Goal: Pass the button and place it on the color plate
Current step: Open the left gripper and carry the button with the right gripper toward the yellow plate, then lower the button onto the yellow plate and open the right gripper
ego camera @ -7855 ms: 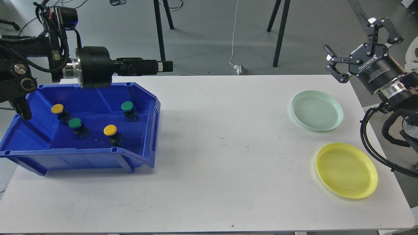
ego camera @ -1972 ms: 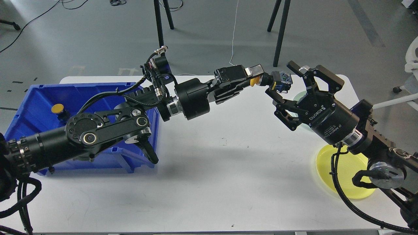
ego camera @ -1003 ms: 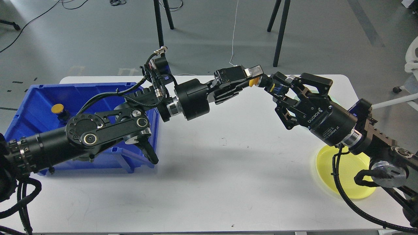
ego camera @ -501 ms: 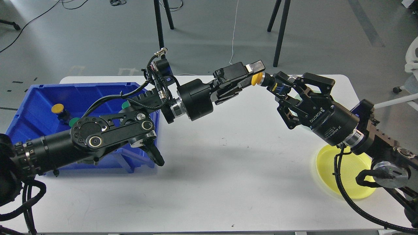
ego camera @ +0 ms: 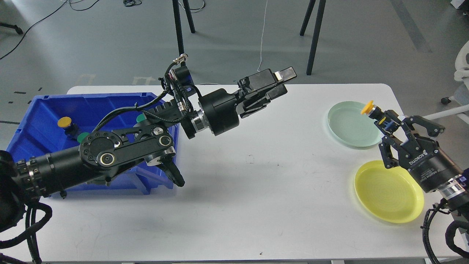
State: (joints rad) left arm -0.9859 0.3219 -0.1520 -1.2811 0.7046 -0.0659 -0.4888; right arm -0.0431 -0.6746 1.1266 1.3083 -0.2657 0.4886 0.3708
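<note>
Button (ego camera: 370, 109), yellow-capped on a dark body, sits pinched in the right end effector (ego camera: 384, 123), fingers clenched on its body with the cap poking up past the tips. It hangs over the back right edge of the pale green plate (ego camera: 354, 124), above and behind the yellow plate (ego camera: 388, 191). It looks small, light and rigid, with a smooth rounded cap likely to slip; the squarer body below is the better place to grip, as now. The left end effector (ego camera: 280, 83) hangs released and empty, fingers apart, over the back edge of the white surface (ego camera: 256, 190). Further left, the blue bin (ego camera: 40, 121) holds another yellow button (ego camera: 65, 121).
</note>
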